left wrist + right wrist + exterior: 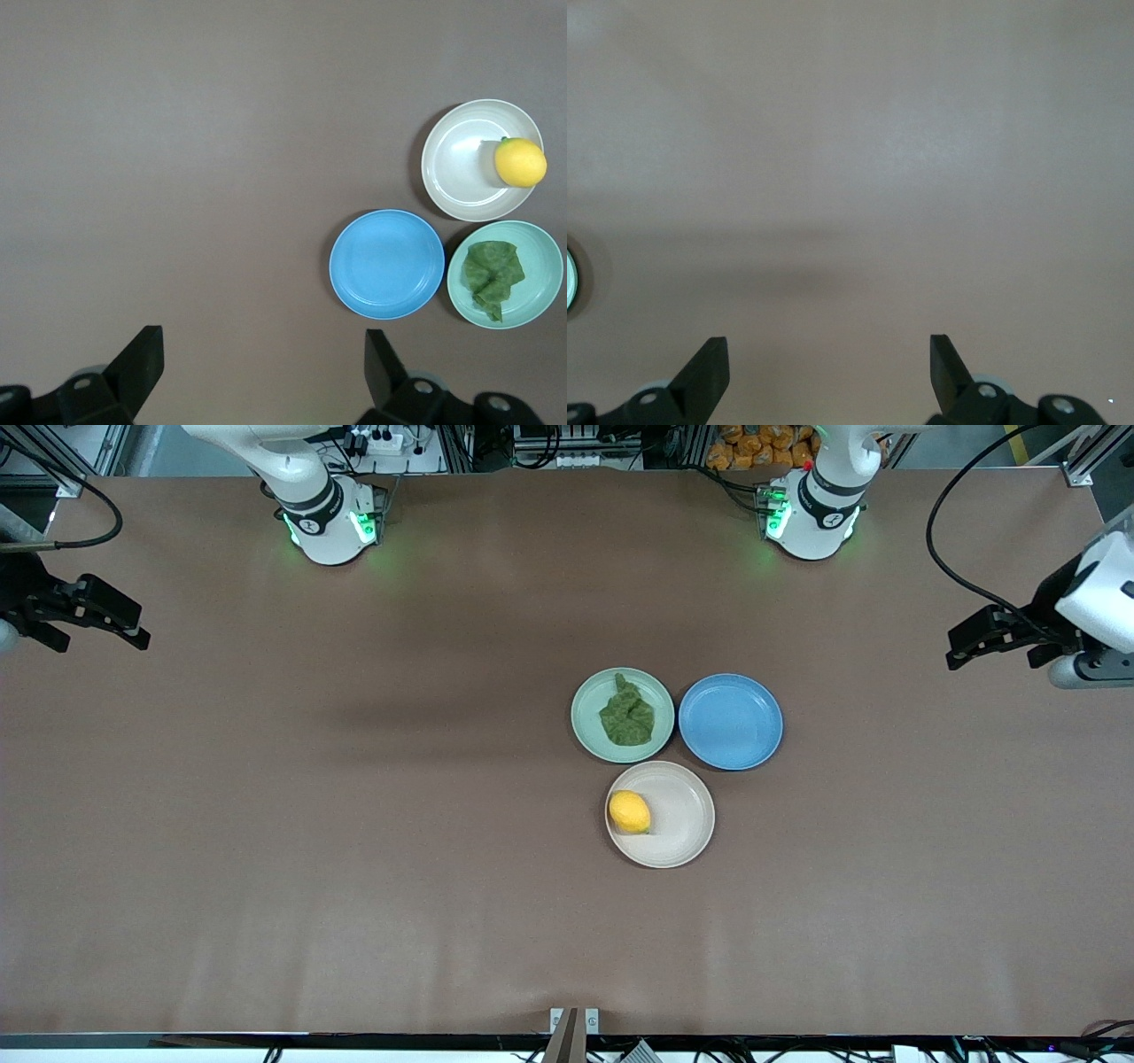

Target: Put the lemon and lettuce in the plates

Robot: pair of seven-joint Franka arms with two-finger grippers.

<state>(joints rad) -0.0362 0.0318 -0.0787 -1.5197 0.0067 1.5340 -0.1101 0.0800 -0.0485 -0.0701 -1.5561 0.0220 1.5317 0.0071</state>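
The left gripper (966, 642) hangs at the right edge of the front view, over bare table (266, 824), its fingers spread wide and holding nothing; its own wrist view shows the two dark fingers (142, 359) well apart. The right gripper (124, 624) hangs at the left edge of the front view, likewise released and empty, and the right arm waits while the left arm moves.

Three plates cluster just right of the frame's centre, rims nearly touching: one mint green plate (589, 731), one blue plate (731, 722) beside it toward the left arm's end, and one beige plate (682, 819) lower in the frame, nearer the front camera.

There is one lettuce (627, 716) leaf, lying in the mint green plate; its long axis runs nearly up and down the frame, the narrow stem end pointing up toward the robots' bases. One lemon (630, 812) sits in the beige plate, against the rim toward the right arm's end. It looks nearly round from above; its green tip shows at its lower right.
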